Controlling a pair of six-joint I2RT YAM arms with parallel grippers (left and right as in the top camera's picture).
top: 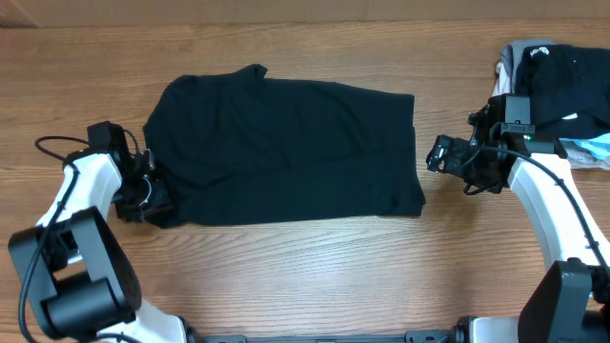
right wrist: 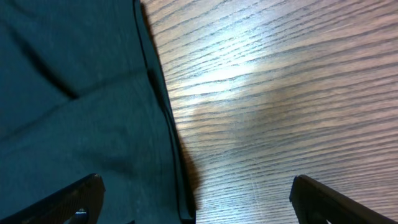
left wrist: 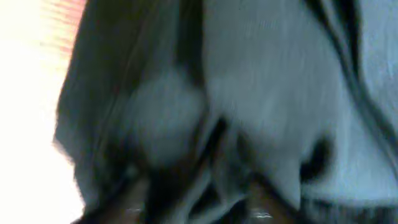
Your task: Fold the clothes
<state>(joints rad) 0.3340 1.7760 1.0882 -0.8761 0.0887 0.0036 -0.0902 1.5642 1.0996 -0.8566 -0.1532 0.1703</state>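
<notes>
A black T-shirt [top: 286, 152] lies spread on the wooden table [top: 305, 276], folded into a rough rectangle. My left gripper [top: 151, 200] is at the shirt's near left corner. In the left wrist view the blurred dark cloth [left wrist: 249, 93] bunches between the fingers, but the gripper [left wrist: 199, 202] is partly open and still opening. My right gripper [top: 440, 154] hovers just right of the shirt's right edge. In the right wrist view its fingers [right wrist: 199, 202] are wide open, straddling the shirt's hem [right wrist: 168, 124], cloth on the left and bare wood on the right.
A pile of other clothes [top: 562, 76], black, grey and light blue, lies at the far right of the table. Cables run along both arms.
</notes>
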